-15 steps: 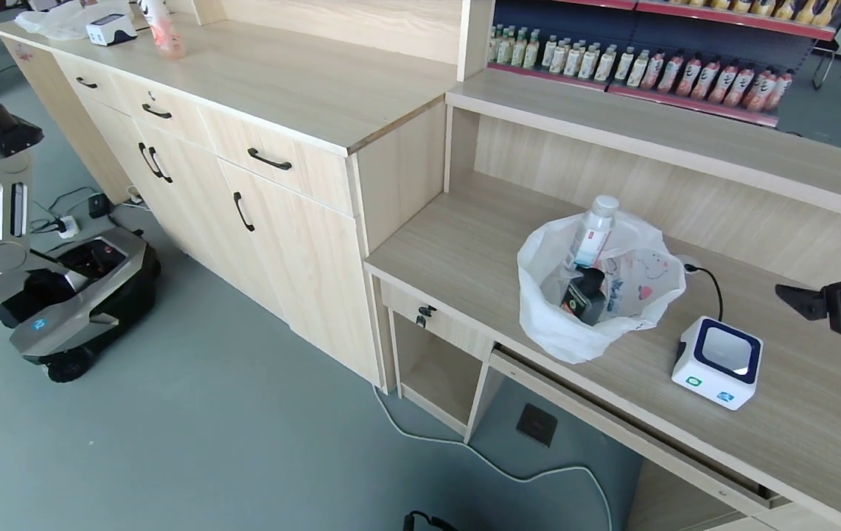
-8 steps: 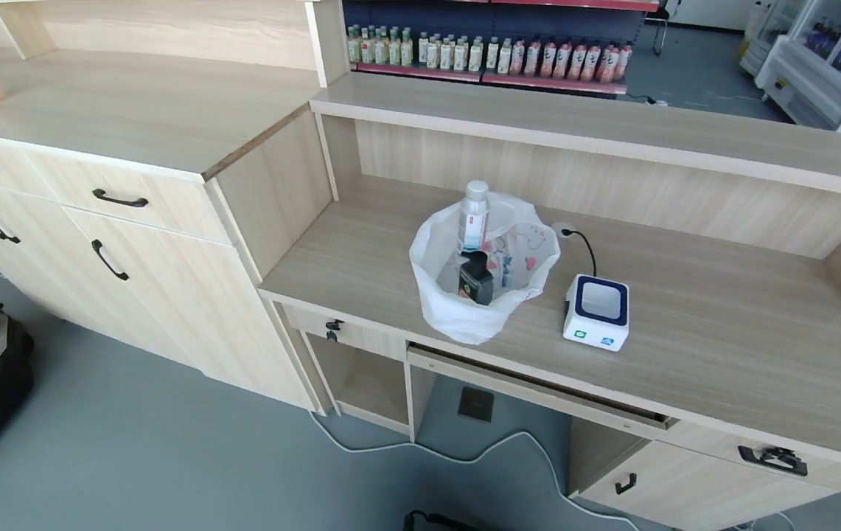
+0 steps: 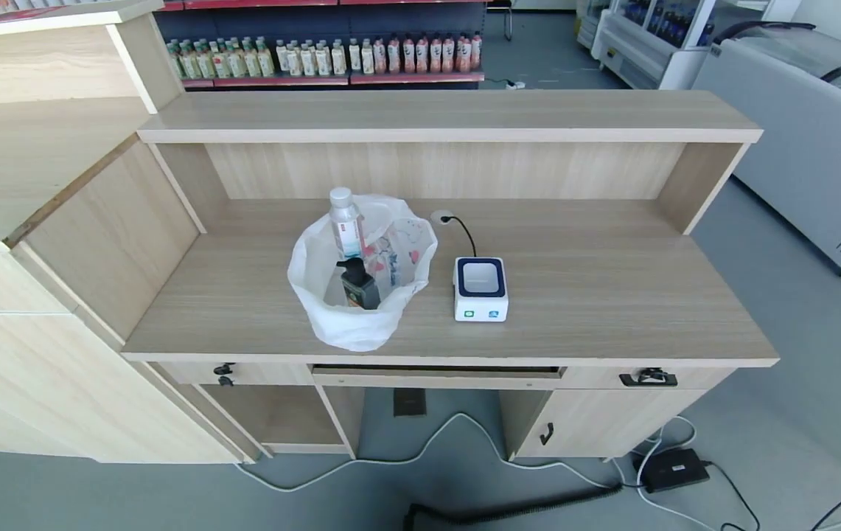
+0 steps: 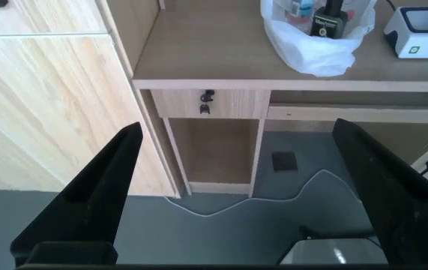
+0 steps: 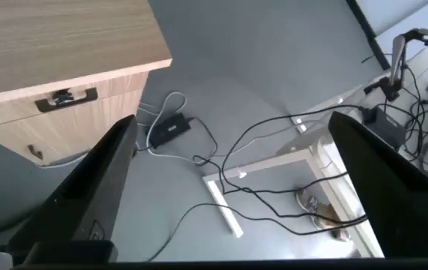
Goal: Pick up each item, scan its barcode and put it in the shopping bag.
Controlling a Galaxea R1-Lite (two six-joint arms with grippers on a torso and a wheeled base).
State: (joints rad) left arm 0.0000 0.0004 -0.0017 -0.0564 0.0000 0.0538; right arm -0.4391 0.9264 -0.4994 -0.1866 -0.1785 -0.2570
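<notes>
A white shopping bag (image 3: 346, 332) stands open on the wooden counter (image 3: 612, 295). Inside it a clear bottle with a white cap (image 3: 345, 221) stands upright, with a dark pump bottle (image 3: 360, 287) in front of it. A white barcode scanner (image 3: 480, 288) with a dark-framed window sits just right of the bag. My left gripper (image 4: 237, 131) hangs open and empty in front of the counter, below its edge, and sees the bag (image 4: 311, 52) and the scanner (image 4: 417, 31) beyond. My right gripper (image 5: 234, 124) is open and empty over the floor, off the counter's right end.
The counter has a raised back shelf (image 3: 449, 118) and side walls. Cables and a black power brick (image 3: 674, 470) lie on the floor below. A freezer (image 3: 811, 133) stands to the right, with shelves of bottles (image 3: 332, 57) behind. More cables (image 5: 273, 165) cross the floor under my right gripper.
The head camera has swung round, so the counter now sits in the middle of the picture. The bag, its two bottles and the scanner keep their places on the counter.
</notes>
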